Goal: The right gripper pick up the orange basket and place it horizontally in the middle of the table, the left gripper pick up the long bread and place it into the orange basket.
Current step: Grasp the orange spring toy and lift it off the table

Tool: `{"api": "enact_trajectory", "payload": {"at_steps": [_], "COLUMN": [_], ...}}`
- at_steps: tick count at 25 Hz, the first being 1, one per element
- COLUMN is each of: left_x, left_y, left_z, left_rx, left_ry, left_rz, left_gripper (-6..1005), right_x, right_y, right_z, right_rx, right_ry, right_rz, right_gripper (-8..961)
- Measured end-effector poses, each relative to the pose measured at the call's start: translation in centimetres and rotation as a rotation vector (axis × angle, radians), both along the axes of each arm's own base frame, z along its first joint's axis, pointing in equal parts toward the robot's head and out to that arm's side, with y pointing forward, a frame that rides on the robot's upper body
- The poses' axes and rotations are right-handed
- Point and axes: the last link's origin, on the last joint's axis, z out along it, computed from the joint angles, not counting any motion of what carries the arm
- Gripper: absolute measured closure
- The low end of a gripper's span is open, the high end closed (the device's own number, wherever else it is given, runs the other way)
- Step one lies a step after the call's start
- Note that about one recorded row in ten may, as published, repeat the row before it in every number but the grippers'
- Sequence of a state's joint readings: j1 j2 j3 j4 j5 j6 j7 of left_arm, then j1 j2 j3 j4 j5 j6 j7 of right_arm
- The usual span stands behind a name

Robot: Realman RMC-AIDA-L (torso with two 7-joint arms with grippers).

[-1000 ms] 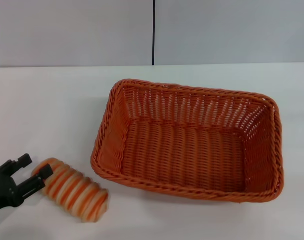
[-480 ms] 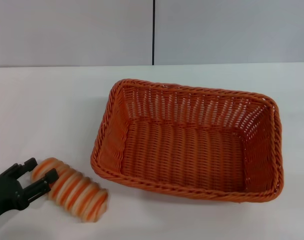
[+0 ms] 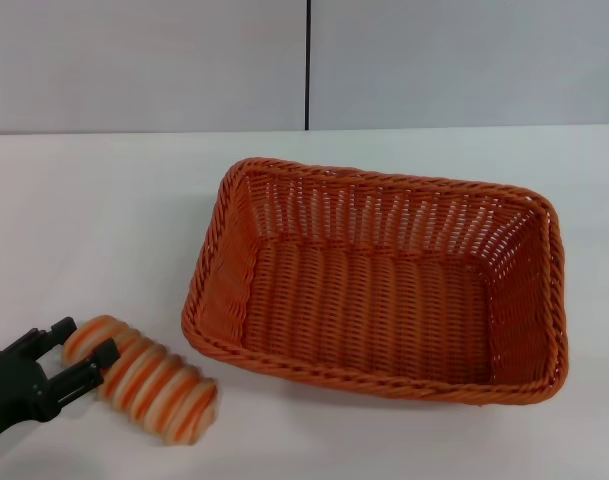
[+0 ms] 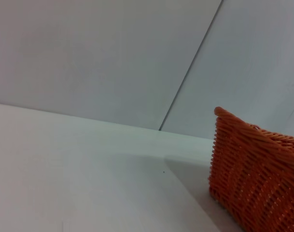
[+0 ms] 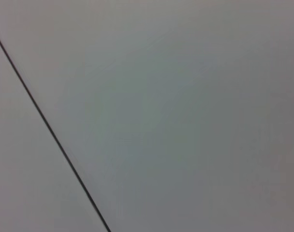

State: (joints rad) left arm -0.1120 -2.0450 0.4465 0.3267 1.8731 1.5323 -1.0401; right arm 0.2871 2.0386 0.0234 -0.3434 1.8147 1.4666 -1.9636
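- Left gripper (image 3: pixel 82 346) sits low at the table's (image 3: pixel 104 220) near left corner, its two fingers spread around one end of the long bread (image 3: pixel 141 378) — not yet pinching.
- Risk: gripping so near the rounded end, the loaf may tip or slide out — its ribs offer little purchase.
- Orange basket (image 3: pixel 544 300) lies just beside the bread, mid-table, empty.
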Motion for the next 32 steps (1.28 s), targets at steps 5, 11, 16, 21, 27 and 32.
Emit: {"api": "enact_trajectory", "payload": {"at_steps": [5, 11, 16, 21, 27, 32], "left_x": [-0.04, -0.12, -0.09, -0.08, -0.06, -0.16], "left_y": [0.00, 0.01, 0.00, 0.01, 0.05, 0.27], "left_z": [-0.07, -0.01, -0.10, -0.10, -0.10, -0.28], "left_rx": [0.000, 0.005, 0.015, 0.016, 0.016, 0.015], "left_ry": [-0.002, -0.006, -0.008, -0.010, -0.011, -0.005], "left_rz": [0.007, 0.018, 0.021, 0.022, 0.022, 0.035], "left_gripper": [256, 321, 454, 478, 521, 567], "right_x": [0.16, 0.26, 0.26, 0.28, 0.19, 0.10], "right_y": [-0.23, -0.33, -0.32, -0.39, -0.72, -0.60], "right_z": [0.04, 0.09, 0.10, 0.01, -0.20, -0.19], "right_rx": [0.004, 0.010, 0.011, 0.012, 0.061, 0.128], "right_ry": [0.002, 0.006, 0.007, 0.009, 0.052, 0.109], "right_rz": [-0.007, -0.011, -0.011, -0.013, -0.009, -0.007], "right_gripper": [385, 385, 385, 385, 385, 385]}}
